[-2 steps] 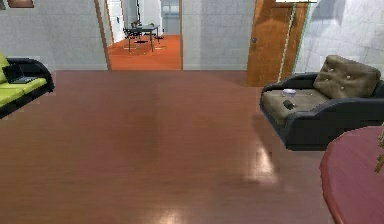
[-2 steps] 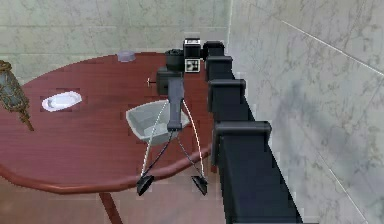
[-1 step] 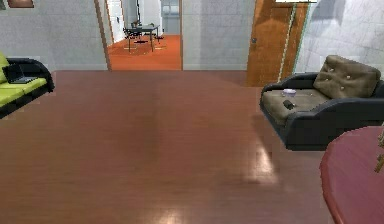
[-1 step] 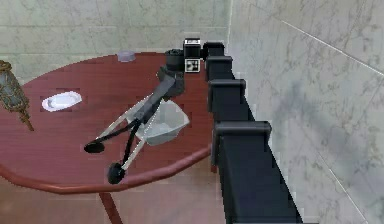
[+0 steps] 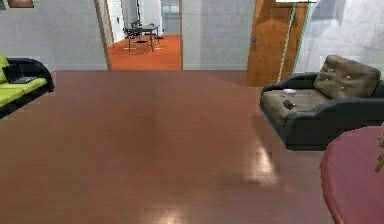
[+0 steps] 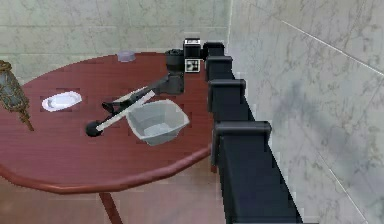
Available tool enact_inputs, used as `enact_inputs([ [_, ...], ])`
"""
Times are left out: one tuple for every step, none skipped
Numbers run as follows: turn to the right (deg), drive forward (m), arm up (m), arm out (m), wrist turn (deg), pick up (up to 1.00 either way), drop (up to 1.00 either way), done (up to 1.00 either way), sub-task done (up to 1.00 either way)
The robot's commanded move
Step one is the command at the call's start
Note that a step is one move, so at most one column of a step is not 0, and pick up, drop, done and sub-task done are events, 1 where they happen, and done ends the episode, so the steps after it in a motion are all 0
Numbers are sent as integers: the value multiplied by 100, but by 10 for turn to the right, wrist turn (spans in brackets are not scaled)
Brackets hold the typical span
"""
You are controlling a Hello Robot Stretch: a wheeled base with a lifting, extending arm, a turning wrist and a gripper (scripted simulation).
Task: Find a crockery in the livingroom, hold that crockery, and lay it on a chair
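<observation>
A round red-brown table (image 6: 60,165) carries a shallow grey bowl (image 6: 158,122), a white plate (image 6: 62,100) toward its left side and a small grey cup (image 6: 126,56) at its far edge. My arm's dark bar (image 6: 235,130) rises along the table's right side to two white marked squares (image 6: 191,55). Left of them, the gripper (image 6: 105,115) stretches its thin fingers low over the tabletop, just left of the bowl. I cannot tell whether it holds anything. A dark armchair (image 5: 320,105) with a brown cushion stands at the forward view's right.
A brown statuette (image 6: 12,90) stands at the table's left rim. A pale tiled wall (image 6: 310,90) runs close behind the arm. Ahead lies broad brown floor (image 5: 150,130), a yellow-green sofa (image 5: 20,85) at left, a wooden door (image 5: 268,42), and a doorway (image 5: 145,35) to an orange-floored room.
</observation>
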Motion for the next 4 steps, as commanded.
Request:
enact_inputs([
  [0,0,0,0,450,0,0,0,0],
  [0,0,-18,0,0,0,0,0,0],
  [0,0,0,0,0,100,0,0,0],
  [0,0,10,0,0,0,0,0,0],
])
